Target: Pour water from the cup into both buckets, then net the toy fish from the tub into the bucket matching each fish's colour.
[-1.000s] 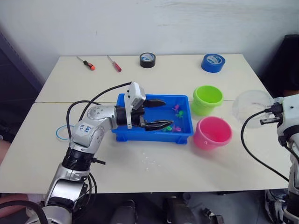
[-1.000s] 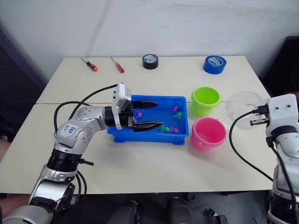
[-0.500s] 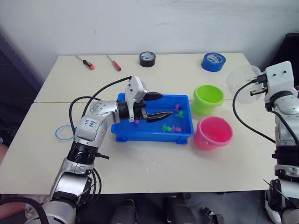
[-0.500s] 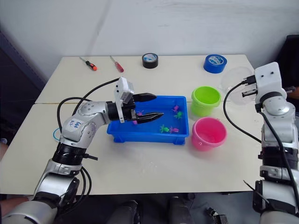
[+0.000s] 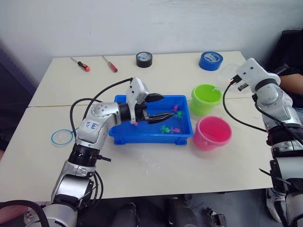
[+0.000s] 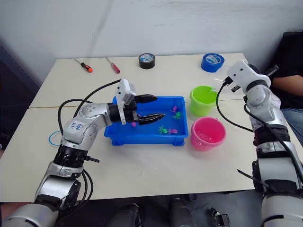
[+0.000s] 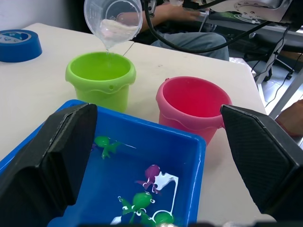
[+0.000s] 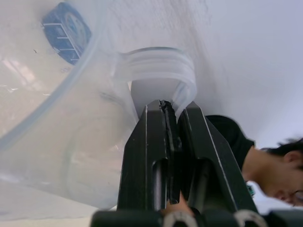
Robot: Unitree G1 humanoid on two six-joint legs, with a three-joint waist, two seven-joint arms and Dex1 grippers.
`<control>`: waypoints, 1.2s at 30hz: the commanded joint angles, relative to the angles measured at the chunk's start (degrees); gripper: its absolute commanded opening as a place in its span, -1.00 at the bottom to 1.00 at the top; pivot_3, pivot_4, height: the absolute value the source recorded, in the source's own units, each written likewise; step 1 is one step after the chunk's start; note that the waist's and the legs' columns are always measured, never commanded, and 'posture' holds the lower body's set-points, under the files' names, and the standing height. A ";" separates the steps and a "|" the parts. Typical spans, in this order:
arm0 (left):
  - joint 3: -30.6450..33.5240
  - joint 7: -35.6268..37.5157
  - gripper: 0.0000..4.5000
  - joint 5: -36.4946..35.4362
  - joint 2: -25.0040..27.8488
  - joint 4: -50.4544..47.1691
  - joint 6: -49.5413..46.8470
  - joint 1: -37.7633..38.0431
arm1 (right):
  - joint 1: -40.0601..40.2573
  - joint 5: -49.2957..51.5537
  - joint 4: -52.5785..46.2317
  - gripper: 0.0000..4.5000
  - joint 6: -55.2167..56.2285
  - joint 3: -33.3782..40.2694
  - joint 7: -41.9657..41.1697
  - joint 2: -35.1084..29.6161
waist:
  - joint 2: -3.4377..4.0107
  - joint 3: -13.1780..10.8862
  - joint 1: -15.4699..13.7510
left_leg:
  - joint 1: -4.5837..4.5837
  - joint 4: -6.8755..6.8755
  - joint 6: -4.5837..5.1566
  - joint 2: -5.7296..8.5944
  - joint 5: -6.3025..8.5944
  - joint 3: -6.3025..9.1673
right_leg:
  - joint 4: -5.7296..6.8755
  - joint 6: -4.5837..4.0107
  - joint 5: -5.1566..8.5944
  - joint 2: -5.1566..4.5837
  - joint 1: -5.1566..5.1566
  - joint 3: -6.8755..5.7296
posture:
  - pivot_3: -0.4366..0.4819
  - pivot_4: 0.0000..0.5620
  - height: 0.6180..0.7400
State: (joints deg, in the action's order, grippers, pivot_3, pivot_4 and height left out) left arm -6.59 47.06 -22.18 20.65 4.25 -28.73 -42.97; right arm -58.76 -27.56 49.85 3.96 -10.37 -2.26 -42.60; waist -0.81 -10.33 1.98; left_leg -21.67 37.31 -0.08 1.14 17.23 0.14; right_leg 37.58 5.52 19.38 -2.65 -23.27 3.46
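Observation:
The clear cup (image 7: 112,19) is tipped above the lime green bucket (image 5: 206,98), and a thin stream of water runs from it into that bucket (image 7: 100,75). My right gripper (image 8: 165,106) is shut on the cup's handle. The pink bucket (image 5: 212,133) stands just in front of the green one. Between them and my left arm lies the blue tub (image 5: 124,135) with several green and magenta toy fish (image 7: 137,203). My left gripper (image 5: 165,107) hovers open over the tub's middle, holding nothing. The net (image 5: 62,137) lies flat near the table's left edge.
Two screwdrivers (image 5: 110,65), a black tape roll (image 5: 144,59) and a blue tape roll (image 5: 210,60) lie along the table's far side. A person's arm (image 5: 289,81) rests beyond the table's right edge. A seam runs across the table behind the tub.
My right arm has carried the cup up from the table's right edge and leftward over the green bucket, tipping it until water runs out. My left gripper has stayed open over the tub.

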 commanded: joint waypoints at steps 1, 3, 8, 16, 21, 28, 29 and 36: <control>1.78 -0.37 1.00 -0.12 0.61 -1.64 0.31 -0.04 | -3.07 -3.86 0.58 -0.98 4.41 -2.14 3.23 -1.93 | 0.00 0.00 0.01 | -0.09 0.01 -0.01 0.00 -0.01 -0.02 | 0.07 0.00 0.00 0.00 -0.12 0.02 | -0.05 -0.47 0.94; 1.84 -0.38 1.00 -0.16 0.84 -1.81 0.26 0.20 | -3.55 -6.15 0.96 -0.98 5.89 -3.88 4.80 -2.31 | 0.00 0.00 0.00 | -0.39 0.16 -0.05 -0.02 -0.03 0.00 | 0.25 0.00 0.00 0.02 -0.38 -0.01 | -0.05 -0.47 0.94; 2.23 -0.49 1.00 -0.12 1.15 -2.25 0.03 0.33 | -4.80 -13.75 0.63 -0.98 9.13 -9.39 8.87 -3.73 | 0.00 0.00 -0.06 | -0.67 0.44 -0.04 -0.02 -0.02 0.03 | 0.29 0.00 0.00 0.01 -0.54 -0.04 | -0.05 -0.47 0.94; 2.58 -0.68 1.00 -0.34 1.21 -2.61 -0.09 0.43 | -5.18 -18.92 -0.49 -0.98 11.77 -12.24 12.43 -4.66 | 0.00 0.00 -0.09 | -0.67 0.52 -0.04 -0.01 -0.01 0.04 | 0.29 0.00 0.00 0.02 -0.54 -0.04 | -0.05 -0.47 0.94; 2.66 -0.68 1.00 -0.33 1.07 -2.52 -0.08 0.49 | -5.06 -22.53 -3.04 -0.98 12.64 -13.84 13.58 -5.35 | 0.00 0.00 -0.05 | -0.67 0.53 -0.04 -0.01 -0.01 0.03 | 0.31 0.00 0.00 0.02 -0.54 -0.04 | -0.05 -0.47 0.94; 2.14 1.75 1.00 -1.64 0.56 -2.02 -0.18 -0.38 | -2.65 -17.77 -4.51 -0.98 12.58 -9.40 11.01 -6.73 | 0.00 0.00 -0.13 | -0.67 0.55 -0.04 -0.01 -0.01 0.03 | 0.33 0.00 0.00 0.03 -0.54 -0.05 | -0.05 -0.47 0.94; 2.22 2.69 1.00 -2.38 0.54 -2.29 -0.49 -0.49 | -1.59 -14.29 -4.49 -0.98 11.87 -6.90 9.42 -6.35 | 0.00 0.00 -0.15 | -0.67 0.56 -0.04 -0.01 -0.01 0.03 | 0.34 0.00 0.00 0.03 -0.54 -0.05 | -0.05 -0.47 0.94; 1.73 12.25 1.00 -9.00 2.08 -6.30 -3.99 0.14 | 12.94 9.17 -16.82 -0.98 -0.94 13.78 -1.72 -5.05 | 0.00 0.00 -0.47 | -0.69 0.65 0.00 -0.01 0.01 0.15 | 0.36 0.02 -0.01 0.02 -0.39 -0.16 | -0.05 -0.47 0.94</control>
State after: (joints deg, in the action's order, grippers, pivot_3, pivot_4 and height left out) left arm -5.00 51.43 -24.94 21.27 3.01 -30.08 -42.41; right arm -56.39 -37.82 45.48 14.51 -14.81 4.26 -47.96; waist -0.81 -10.32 1.51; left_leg -22.37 37.98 -0.08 1.13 17.24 0.30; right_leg 37.95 5.56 19.35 -2.64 -23.66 3.30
